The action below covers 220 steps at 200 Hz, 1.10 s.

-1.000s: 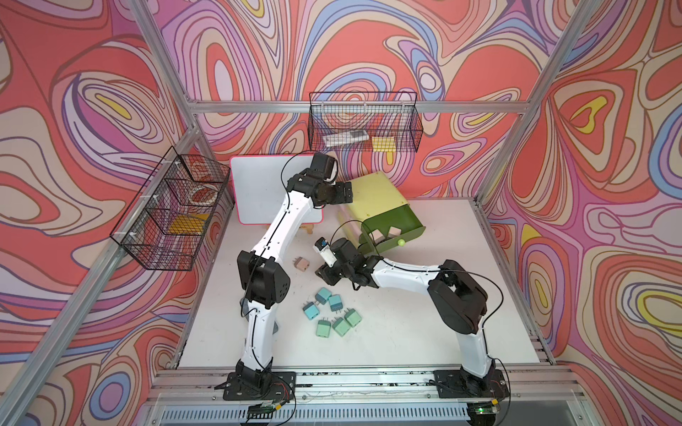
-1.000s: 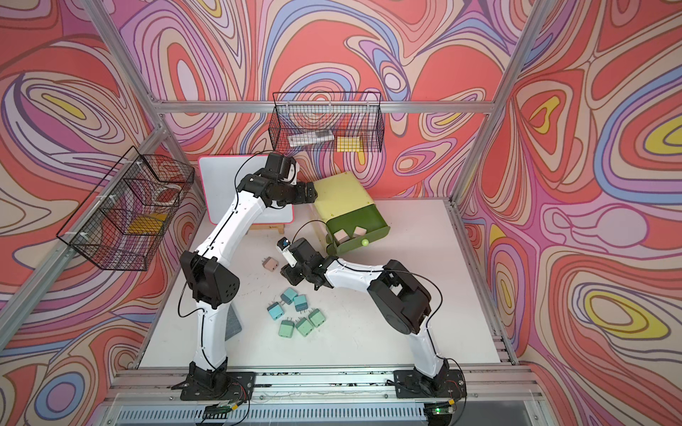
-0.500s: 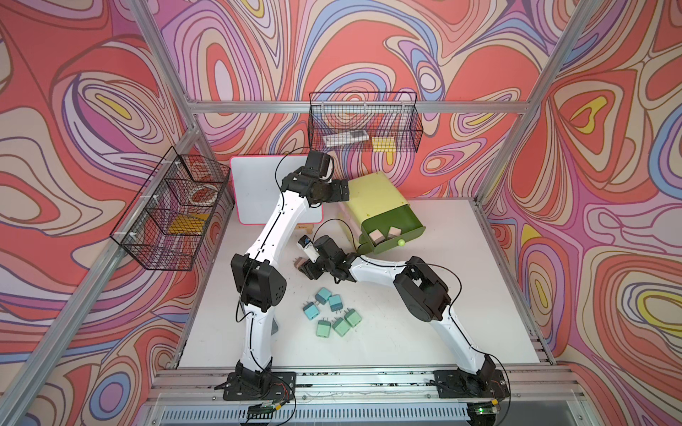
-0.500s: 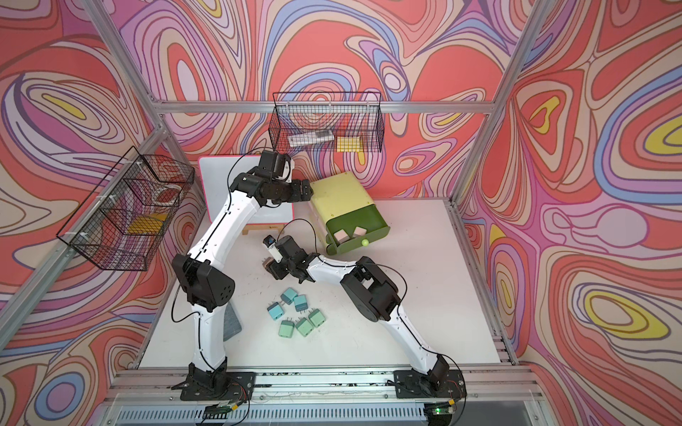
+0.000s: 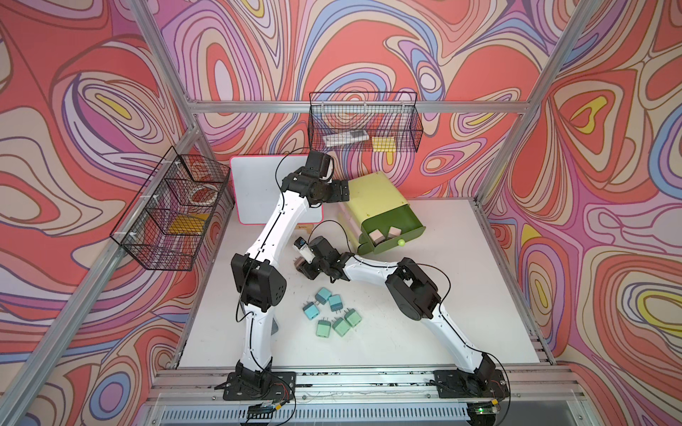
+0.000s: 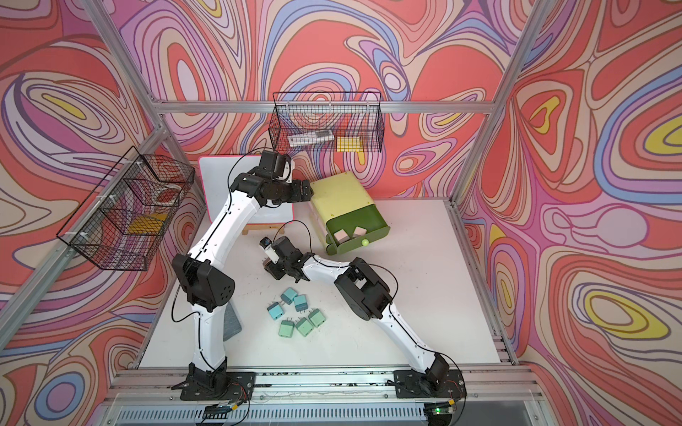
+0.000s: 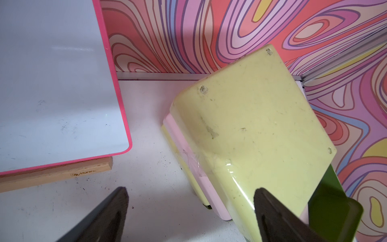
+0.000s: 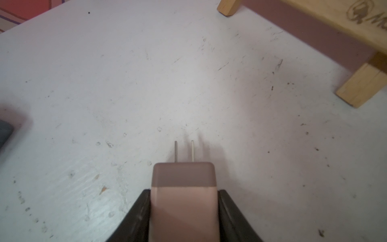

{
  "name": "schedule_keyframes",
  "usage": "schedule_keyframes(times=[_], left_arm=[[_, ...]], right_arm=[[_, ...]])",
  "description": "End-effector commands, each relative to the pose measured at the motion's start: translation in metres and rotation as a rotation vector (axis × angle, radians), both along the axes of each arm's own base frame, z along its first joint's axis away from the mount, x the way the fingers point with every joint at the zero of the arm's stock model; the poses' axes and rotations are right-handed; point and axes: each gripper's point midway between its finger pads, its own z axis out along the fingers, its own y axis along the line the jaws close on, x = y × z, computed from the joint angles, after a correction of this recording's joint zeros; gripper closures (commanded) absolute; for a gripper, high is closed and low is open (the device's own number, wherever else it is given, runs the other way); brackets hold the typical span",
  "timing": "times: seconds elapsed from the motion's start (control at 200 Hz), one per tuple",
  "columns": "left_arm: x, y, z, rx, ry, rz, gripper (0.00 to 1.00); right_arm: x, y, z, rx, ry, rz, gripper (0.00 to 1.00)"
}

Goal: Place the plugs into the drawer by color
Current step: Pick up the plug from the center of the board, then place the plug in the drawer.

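Two pink plugs [image 5: 376,235] lie in the pulled-out green drawer [image 5: 400,223] of the yellow-green chest [image 5: 376,195], right of centre in both top views. At bottom centre of the right wrist view, the right gripper [image 8: 184,191] is clenched on a third pink plug [image 8: 184,205], its prongs pointing out over the table [image 8: 104,83]. Three blue plugs [image 5: 323,294] and three mint plugs [image 5: 323,328] cluster below centre. The left gripper [image 7: 190,189] is released, its fingers spread at the chest's top edge.
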Motion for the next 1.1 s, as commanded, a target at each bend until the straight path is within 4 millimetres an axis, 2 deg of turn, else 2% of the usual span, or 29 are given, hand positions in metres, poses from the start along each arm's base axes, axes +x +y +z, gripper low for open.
schedule_keyframes(times=[0.0, 0.07, 0.145, 0.235, 0.426, 0.486, 0.506, 0.521, 0.576, 0.716, 0.876, 0.956, 1.097], left_arm=[[-0.005, 0.002, 0.005, 0.007, -0.005, -0.012, 0.07], [-0.006, 0.003, 0.006, 0.008, -0.006, -0.011, 0.07], [-0.006, 0.004, 0.008, 0.010, -0.012, -0.010, 0.07], [-0.007, 0.005, 0.013, 0.012, -0.021, -0.010, 0.07], [-0.011, 0.006, 0.021, 0.006, -0.036, -0.012, 0.07], [-0.011, 0.003, 0.023, -0.005, -0.038, -0.016, 0.07], [-0.011, 0.003, 0.024, -0.008, -0.039, -0.017, 0.07], [-0.011, 0.003, 0.024, -0.011, -0.040, -0.018, 0.07], [-0.010, 0.000, 0.024, -0.018, -0.043, -0.019, 0.07], [-0.006, -0.018, 0.017, -0.024, -0.041, -0.046, 0.07], [0.003, -0.031, 0.004, -0.021, -0.017, -0.065, 0.08], [0.007, -0.034, 0.000, -0.021, -0.017, -0.069, 0.08], [0.012, -0.041, -0.009, -0.032, -0.008, -0.082, 0.08]], right_arm=[[-0.007, 0.001, 0.008, 0.000, 0.002, 0.004, 0.60], [-0.012, -0.001, 0.030, 0.026, -0.004, 0.000, 0.64], [-0.019, -0.007, 0.064, 0.065, -0.006, -0.008, 0.66], [-0.032, -0.024, 0.109, 0.108, -0.013, -0.029, 0.68], [-0.058, -0.082, 0.179, 0.120, -0.064, -0.124, 0.70], [-0.060, -0.104, 0.197, 0.100, -0.094, -0.171, 0.71], [-0.060, -0.111, 0.197, 0.081, -0.101, -0.188, 0.71], [-0.060, -0.119, 0.208, 0.084, -0.118, -0.205, 0.71], [-0.057, -0.143, 0.222, 0.056, -0.147, -0.254, 0.71], [-0.033, -0.215, 0.242, 0.003, -0.159, -0.401, 0.71], [-0.005, -0.286, 0.243, -0.074, -0.142, -0.553, 0.71], [0.006, -0.312, 0.235, -0.114, -0.113, -0.614, 0.71], [0.020, -0.347, 0.222, -0.181, -0.089, -0.708, 0.71]])
